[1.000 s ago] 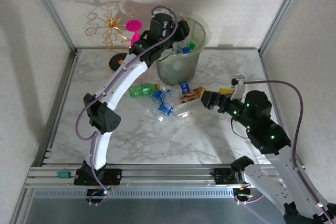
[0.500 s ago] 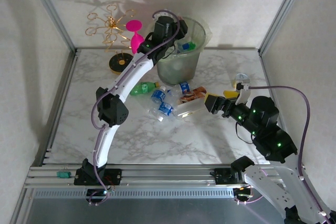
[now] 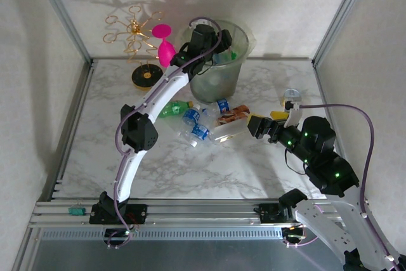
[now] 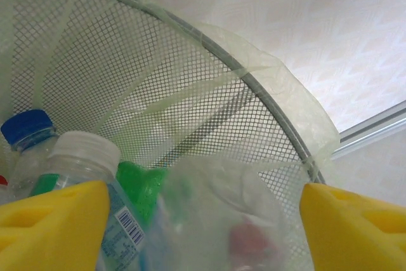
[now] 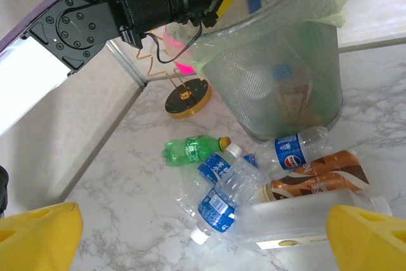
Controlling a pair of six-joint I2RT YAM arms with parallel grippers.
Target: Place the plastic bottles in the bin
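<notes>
In the upper centre of the top view, the left gripper [image 3: 220, 42] hangs over the bin [image 3: 219, 82] with its jaws parted (a blurred clear bottle [image 4: 216, 220] sits loose between them). Mid-frame, more bottles [image 3: 193, 123] lie on the table [image 3: 190, 172]. To their right, the right gripper [image 3: 252, 125] gapes wide, empty.

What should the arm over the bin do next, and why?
Probably lift the left gripper out of the bin and swing it toward the bottles on the table. Its jaws stand open, the clear bottle between them looks loose, and several more wait beside the bin.
</notes>
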